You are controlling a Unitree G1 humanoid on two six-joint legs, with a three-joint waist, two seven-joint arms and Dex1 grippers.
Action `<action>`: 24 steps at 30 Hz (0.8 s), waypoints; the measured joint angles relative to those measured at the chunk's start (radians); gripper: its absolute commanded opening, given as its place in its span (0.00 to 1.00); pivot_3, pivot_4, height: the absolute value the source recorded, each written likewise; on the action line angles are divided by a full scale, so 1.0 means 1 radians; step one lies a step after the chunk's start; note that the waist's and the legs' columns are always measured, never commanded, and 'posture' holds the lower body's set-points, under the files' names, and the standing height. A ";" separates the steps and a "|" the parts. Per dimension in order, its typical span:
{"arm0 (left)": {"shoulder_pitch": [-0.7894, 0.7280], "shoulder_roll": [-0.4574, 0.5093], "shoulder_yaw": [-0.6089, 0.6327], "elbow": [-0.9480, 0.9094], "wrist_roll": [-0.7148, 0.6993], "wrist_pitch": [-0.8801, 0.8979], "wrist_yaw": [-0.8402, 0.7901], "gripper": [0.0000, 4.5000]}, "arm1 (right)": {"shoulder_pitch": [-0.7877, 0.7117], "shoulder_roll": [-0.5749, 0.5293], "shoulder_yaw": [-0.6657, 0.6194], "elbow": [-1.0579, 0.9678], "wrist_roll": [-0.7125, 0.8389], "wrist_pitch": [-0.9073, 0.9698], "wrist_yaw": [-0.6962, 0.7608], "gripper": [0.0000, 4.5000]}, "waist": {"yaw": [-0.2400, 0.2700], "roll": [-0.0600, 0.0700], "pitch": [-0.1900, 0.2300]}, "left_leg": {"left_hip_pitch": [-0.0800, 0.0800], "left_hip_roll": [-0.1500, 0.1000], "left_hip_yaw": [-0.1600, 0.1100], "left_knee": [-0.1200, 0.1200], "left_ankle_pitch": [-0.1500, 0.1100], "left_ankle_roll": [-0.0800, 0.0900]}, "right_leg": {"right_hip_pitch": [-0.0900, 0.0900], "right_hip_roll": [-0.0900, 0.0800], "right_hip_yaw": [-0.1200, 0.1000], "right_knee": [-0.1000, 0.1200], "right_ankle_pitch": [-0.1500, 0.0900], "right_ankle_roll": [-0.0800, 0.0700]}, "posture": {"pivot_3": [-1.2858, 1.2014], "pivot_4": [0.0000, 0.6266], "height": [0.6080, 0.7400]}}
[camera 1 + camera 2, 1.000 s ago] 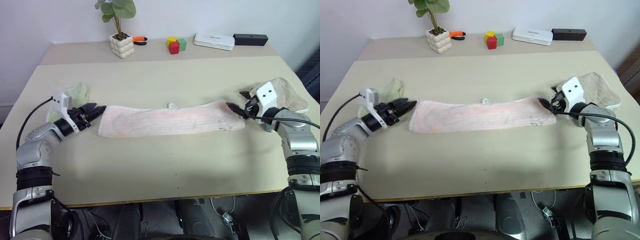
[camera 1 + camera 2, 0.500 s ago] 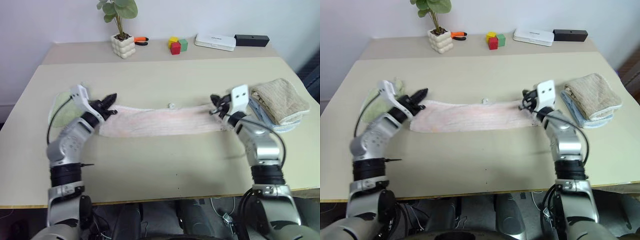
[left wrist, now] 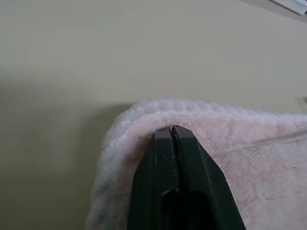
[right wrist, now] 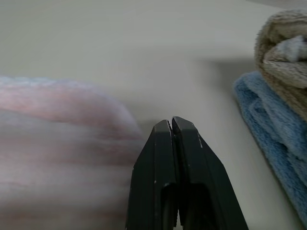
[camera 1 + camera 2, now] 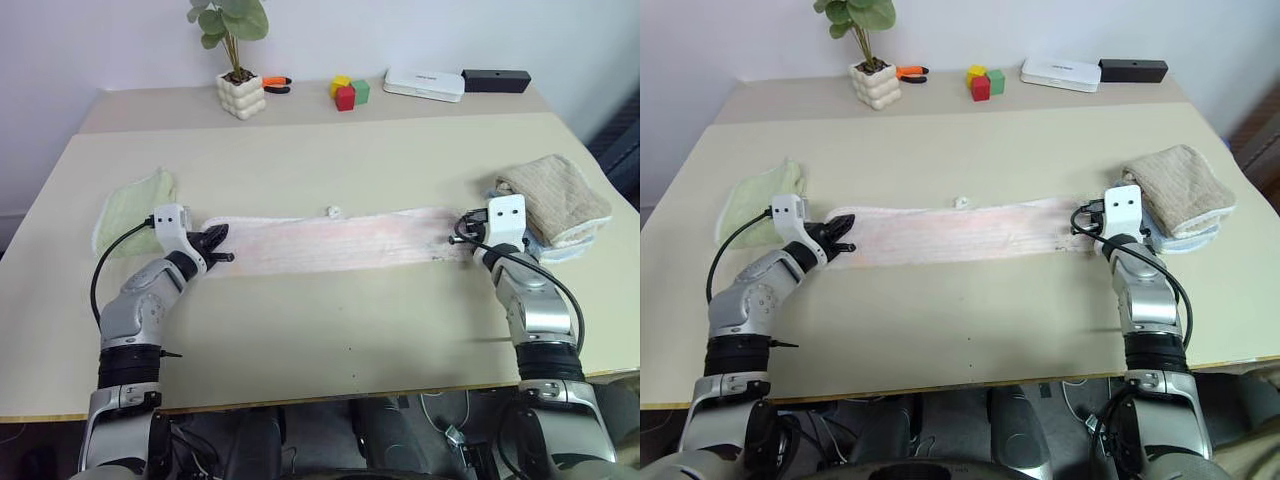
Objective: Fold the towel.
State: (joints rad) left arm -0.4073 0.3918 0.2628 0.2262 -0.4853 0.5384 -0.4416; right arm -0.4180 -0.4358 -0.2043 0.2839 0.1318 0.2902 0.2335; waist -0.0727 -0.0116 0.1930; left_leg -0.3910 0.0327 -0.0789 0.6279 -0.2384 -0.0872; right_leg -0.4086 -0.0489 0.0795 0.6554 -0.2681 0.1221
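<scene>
Resting at both ends of a long pink towel [image 5: 335,241], each gripper has its fingers pressed together.
The left gripper [image 3: 171,132] lies on the towel's fluffy rounded corner, holding nothing; the right gripper [image 4: 170,125] sits on the bare beige surface [image 5: 330,330] just beside the other end. Its wrist view reveals a blue towel [image 4: 278,158] under the beige-tan towel [image 5: 555,195]. A light green towel [image 5: 130,205] lies beyond the left gripper.

A beige table [image 5: 330,330] carries the pink towel [image 5: 335,242] stretched across its middle, a green towel [image 5: 135,205] at nine o'clock, and at three o'clock a tan towel [image 5: 555,197] atop a blue one [image 4: 268,120]
</scene>
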 measured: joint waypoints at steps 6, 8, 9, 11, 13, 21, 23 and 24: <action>0.000 0.018 0.006 -0.011 -0.018 -0.015 -0.070 0.84 | -0.006 0.000 -0.024 -0.032 0.050 0.004 0.030 0.86 | 0.004 0.000 0.000 | 0.000 0.000 0.000 0.001 0.000 0.000 | 0.000 0.000 0.000 0.000 0.000 0.000 | 0.52 0.24 1.00; -0.001 0.024 0.004 -0.039 -0.023 -0.015 -0.098 0.98 | -0.024 0.016 -0.089 -0.083 0.126 0.078 0.011 0.99 | 0.005 0.000 0.000 | -0.001 0.000 0.000 0.001 0.000 0.000 | 0.000 0.000 0.000 0.000 0.000 0.000 | 0.52 0.24 1.00; -0.003 0.032 -0.001 -0.054 -0.028 -0.015 -0.119 0.98 | -0.034 0.026 -0.134 -0.121 0.180 0.136 -0.003 0.99 | 0.006 0.000 0.000 | -0.001 0.000 0.000 0.001 0.000 0.000 | 0.000 0.000 0.000 -0.001 0.000 0.000 | 0.52 0.24 1.00; -0.006 0.072 -0.012 -0.078 -0.029 -0.018 -0.173 0.98 | -0.009 0.039 -0.195 -0.240 0.298 0.274 -0.013 0.99 | 0.006 0.000 0.000 | -0.001 0.000 -0.001 0.000 0.000 0.000 | 0.001 0.000 -0.001 -0.001 0.000 0.000 | 0.52 0.24 1.00; -0.006 0.106 -0.013 -0.086 -0.035 -0.017 -0.230 0.98 | 0.049 0.074 -0.244 -0.362 0.430 0.410 -0.031 0.99 | 0.006 0.000 0.000 | -0.001 0.000 -0.001 -0.001 0.000 0.000 | 0.000 0.000 -0.001 -0.002 0.000 0.000 | 0.52 0.24 1.00; -0.010 0.276 -0.022 -0.220 -0.118 -0.008 -0.519 0.98 | 0.253 0.112 -0.390 -0.715 0.870 0.757 -0.212 0.99 | 0.007 0.000 0.000 | -0.002 0.001 -0.001 -0.001 -0.001 0.001 | 0.001 0.000 -0.001 -0.003 -0.001 -0.001 | 0.52 0.24 1.00; -0.007 0.321 -0.022 -0.227 -0.125 -0.023 -0.590 0.98 | 0.306 0.137 -0.402 -0.742 0.917 0.772 -0.265 0.99 | 0.005 0.000 0.000 | -0.002 0.001 0.000 -0.001 -0.001 0.001 | 0.000 0.000 -0.001 -0.004 -0.001 -0.002 | 0.52 0.24 1.00; -0.004 0.339 -0.023 -0.230 -0.125 -0.032 -0.624 0.98 | 0.323 0.152 -0.403 -0.747 0.933 0.772 -0.291 0.99 | 0.003 0.000 0.000 | -0.001 0.001 0.000 -0.001 -0.001 0.001 | 0.000 0.000 0.000 -0.004 -0.002 -0.003 | 0.52 0.24 1.00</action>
State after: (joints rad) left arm -0.4110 0.7305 0.2396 -0.0043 -0.6102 0.5060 -1.0652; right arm -0.0954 -0.2834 -0.6076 -0.4627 1.0651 1.0624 -0.0576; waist -0.0693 -0.0114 0.1935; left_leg -0.3924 0.0336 -0.0789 0.6267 -0.2392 -0.0860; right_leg -0.4084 -0.0489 0.0792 0.6517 -0.2699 0.1191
